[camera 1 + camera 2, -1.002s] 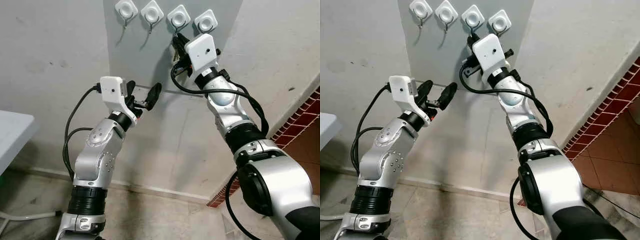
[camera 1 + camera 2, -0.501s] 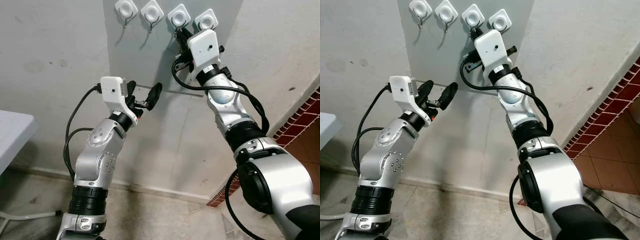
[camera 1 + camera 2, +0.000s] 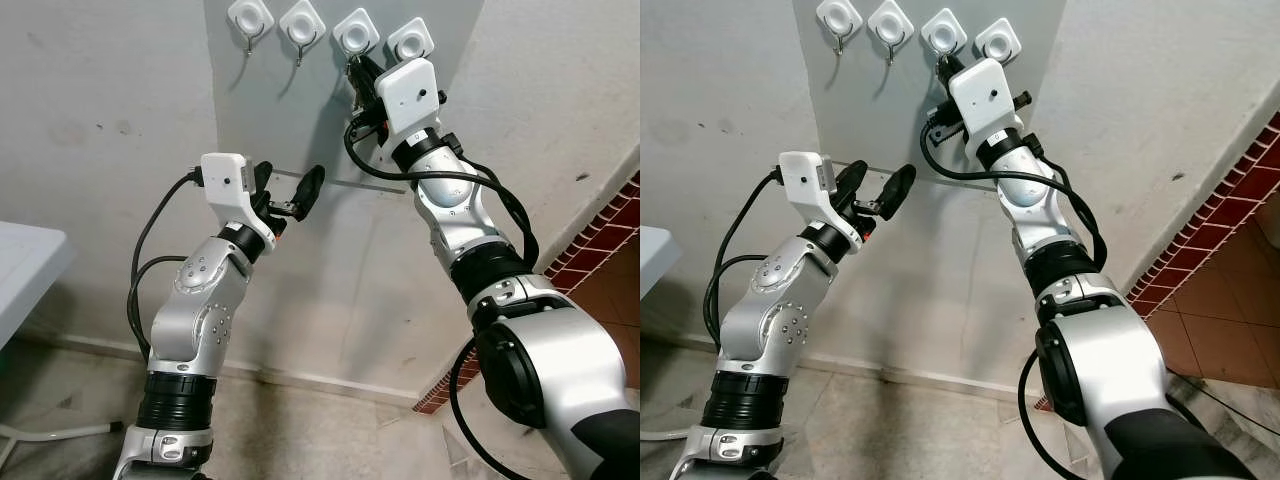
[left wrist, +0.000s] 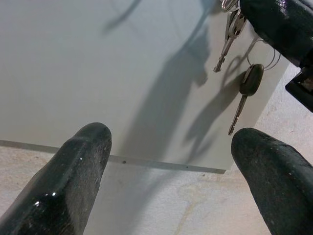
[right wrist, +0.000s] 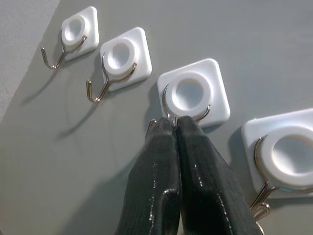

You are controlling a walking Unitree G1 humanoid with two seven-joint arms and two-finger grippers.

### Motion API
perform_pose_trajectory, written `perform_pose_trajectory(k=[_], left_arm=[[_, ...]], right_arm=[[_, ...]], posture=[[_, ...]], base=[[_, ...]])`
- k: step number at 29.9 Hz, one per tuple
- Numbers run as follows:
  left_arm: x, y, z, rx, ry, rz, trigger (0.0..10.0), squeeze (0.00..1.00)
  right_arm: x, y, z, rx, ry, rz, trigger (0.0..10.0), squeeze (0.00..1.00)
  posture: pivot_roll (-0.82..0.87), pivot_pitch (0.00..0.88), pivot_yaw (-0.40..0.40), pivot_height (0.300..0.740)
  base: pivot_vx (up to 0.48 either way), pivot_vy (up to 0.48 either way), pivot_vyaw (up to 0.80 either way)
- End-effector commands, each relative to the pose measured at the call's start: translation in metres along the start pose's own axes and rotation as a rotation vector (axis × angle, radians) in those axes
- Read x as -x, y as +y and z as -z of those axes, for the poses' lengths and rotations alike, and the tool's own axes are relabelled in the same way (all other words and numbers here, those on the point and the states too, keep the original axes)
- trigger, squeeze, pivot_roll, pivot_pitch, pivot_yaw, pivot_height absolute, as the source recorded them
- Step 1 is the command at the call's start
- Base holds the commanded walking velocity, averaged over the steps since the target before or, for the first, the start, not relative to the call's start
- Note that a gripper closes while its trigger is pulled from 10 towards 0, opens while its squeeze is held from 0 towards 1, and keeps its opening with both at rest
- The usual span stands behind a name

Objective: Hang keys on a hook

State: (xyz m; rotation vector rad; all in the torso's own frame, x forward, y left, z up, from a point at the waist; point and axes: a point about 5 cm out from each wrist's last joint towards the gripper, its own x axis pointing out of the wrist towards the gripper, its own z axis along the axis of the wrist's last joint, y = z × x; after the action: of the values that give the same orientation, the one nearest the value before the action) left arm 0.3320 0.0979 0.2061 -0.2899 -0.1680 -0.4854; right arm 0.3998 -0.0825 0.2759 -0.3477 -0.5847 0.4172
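Your right gripper (image 5: 174, 128), fingers pressed together on the key ring, holds the keys (image 4: 238, 63) at the third hook (image 5: 191, 93) near the grey panel's (image 3: 270, 120) top edge; release remains.

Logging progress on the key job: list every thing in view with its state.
Left end effector: open, empty, idle.
Right end effector: shut, tips at third hook.
Keys: dangling by right end effector; hooked or not, cannot tell.
First hook: empty.
Second hook: empty.
Third hook: partly covered.
Fourth hook: lower end cut off.
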Motion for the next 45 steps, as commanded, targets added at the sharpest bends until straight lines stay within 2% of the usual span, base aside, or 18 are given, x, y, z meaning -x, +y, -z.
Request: perform_pose_trajectory(k=[1,7,17,26,34,45], left_arm=[[0.000,-0.003,-0.003,-0.001,-0.007,0.010,10.0,0.00],[0.000,-0.004,-0.003,-0.001,-0.007,0.009,10.0,0.00],[0.000,-0.003,-0.003,0.000,-0.010,0.007,10.0,0.00],[0.000,-0.003,-0.003,0.003,-0.007,0.008,10.0,0.00],[-0.001,-0.004,-0.003,0.004,-0.006,0.015,10.0,0.00],[0.000,-0.003,-0.003,0.004,-0.008,0.012,10.0,0.00]], right_arm=[[-0.001,-0.003,0.000,-0.009,0.009,0.005,10.0,0.00],[0.000,-0.003,0.003,-0.041,0.027,0.016,10.0,0.00],[0.002,-0.002,-0.003,-0.067,-0.041,-0.016,10.0,0.00],[0.008,-0.005,0.005,-0.092,-0.015,0.012,10.0,0.00],[0.004,-0.007,-0.003,-0.074,-0.061,0.013,10.0,0.00],[-0.002,-0.001,-0.016,-0.054,-0.133,-0.046,10.0,0.00]], posture=[[0.03,0.036,-0.105,0.740],[0.03,0.036,-0.106,0.740],[0.03,0.040,-0.107,0.740],[0.02,0.047,-0.104,0.740],[0.02,0.047,-0.102,0.740],[0.03,0.046,-0.105,0.740]], base=[[0.000,0.000,0.00],[0.000,0.000,0.00],[0.000,0.000,0.00],[0.000,0.000,0.00],[0.000,0.000,0.00],[0.000,0.000,0.00]])
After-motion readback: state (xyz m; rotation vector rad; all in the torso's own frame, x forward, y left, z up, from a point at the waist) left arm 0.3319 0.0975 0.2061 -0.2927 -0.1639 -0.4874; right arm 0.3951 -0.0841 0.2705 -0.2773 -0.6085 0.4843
